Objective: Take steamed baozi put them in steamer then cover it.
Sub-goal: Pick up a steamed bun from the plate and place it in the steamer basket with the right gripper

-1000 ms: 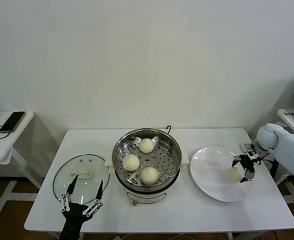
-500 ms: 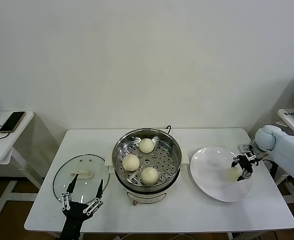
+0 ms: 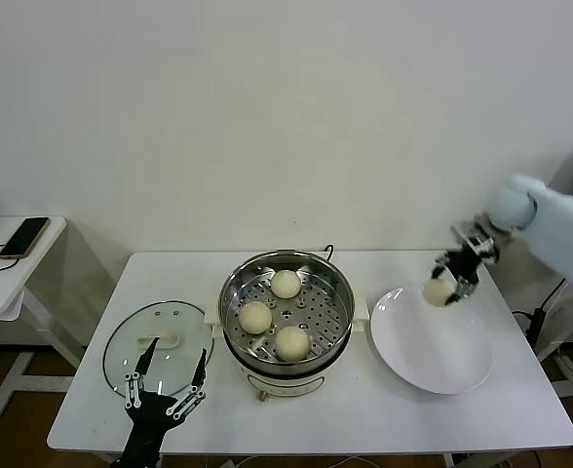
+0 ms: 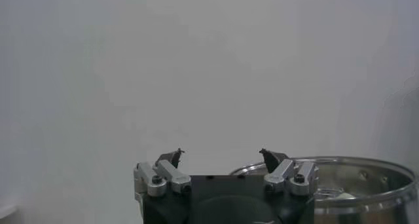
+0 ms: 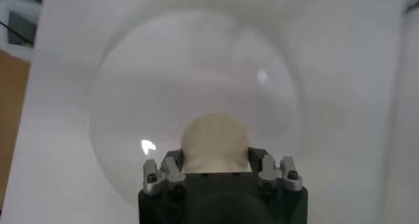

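Note:
The steamer (image 3: pixel 341 327) stands mid-table with three baozi on its perforated tray: one at the back (image 3: pixel 286 284), one at the left (image 3: pixel 255 317), one at the front (image 3: pixel 292 343). My right gripper (image 3: pixel 443 290) is shut on the fourth baozi (image 3: pixel 439 292) and holds it in the air above the far edge of the white plate (image 3: pixel 433 353). In the right wrist view the baozi (image 5: pixel 215 143) sits between the jaws over the plate (image 5: pixel 131 114). My left gripper (image 3: pixel 163 381) is open at the table's front left, next to the glass lid (image 3: pixel 157 344).
The steamer's rim (image 4: pixel 366 173) shows in the left wrist view beside my left gripper (image 4: pixel 221 154). A side table with a phone (image 3: pixel 23 237) stands at the far left. A cable runs behind the steamer.
My right gripper closed on the baozi on the plate and lifted it up and toward the steamer. The plate is now bare. The left arm barely moved.

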Controlling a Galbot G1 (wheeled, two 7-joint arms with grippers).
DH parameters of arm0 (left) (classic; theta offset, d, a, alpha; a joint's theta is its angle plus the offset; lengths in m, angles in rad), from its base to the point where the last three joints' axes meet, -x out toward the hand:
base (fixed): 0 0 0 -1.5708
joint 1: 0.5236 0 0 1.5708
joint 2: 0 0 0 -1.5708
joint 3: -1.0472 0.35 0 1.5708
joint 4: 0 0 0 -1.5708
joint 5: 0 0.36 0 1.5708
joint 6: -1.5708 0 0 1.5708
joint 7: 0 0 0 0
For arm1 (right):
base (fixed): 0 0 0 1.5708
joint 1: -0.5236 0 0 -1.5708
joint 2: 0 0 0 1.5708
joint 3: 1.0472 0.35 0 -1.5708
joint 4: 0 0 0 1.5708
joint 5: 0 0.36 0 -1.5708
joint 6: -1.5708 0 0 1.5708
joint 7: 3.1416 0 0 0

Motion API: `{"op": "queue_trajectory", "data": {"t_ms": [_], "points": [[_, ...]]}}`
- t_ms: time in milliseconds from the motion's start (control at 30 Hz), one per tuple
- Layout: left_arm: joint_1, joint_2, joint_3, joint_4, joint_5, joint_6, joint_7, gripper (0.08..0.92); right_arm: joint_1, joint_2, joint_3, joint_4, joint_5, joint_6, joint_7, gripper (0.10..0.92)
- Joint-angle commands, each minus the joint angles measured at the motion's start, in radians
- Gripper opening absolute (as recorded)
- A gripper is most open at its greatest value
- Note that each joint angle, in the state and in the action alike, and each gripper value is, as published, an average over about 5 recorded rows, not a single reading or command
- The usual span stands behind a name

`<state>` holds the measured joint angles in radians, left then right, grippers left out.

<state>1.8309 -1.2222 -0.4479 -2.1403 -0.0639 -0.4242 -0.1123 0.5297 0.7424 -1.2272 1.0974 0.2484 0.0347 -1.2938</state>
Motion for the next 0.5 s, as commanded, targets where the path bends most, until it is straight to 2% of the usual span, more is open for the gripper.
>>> {"op": "queue_trajectory", "data": {"t_ms": [33,233,500], "points": [[-0.009,0.004,0.013,0.007,0.014,-0.002,-0.002,0.823,0.393,0.16,-0.292,0.298,0.421,-0.17,0.03,0.67],[-0.014,0.001,0.024,0.0,0.022,0.002,-0.003,0.823,0.352,0.229,-0.317,0.383,0.442,-0.246,0.12,0.67],[-0.014,-0.003,0.02,-0.002,0.022,0.001,-0.005,0.823,0.283,0.287,-0.333,0.364,0.396,-0.272,0.199,0.67]]}}
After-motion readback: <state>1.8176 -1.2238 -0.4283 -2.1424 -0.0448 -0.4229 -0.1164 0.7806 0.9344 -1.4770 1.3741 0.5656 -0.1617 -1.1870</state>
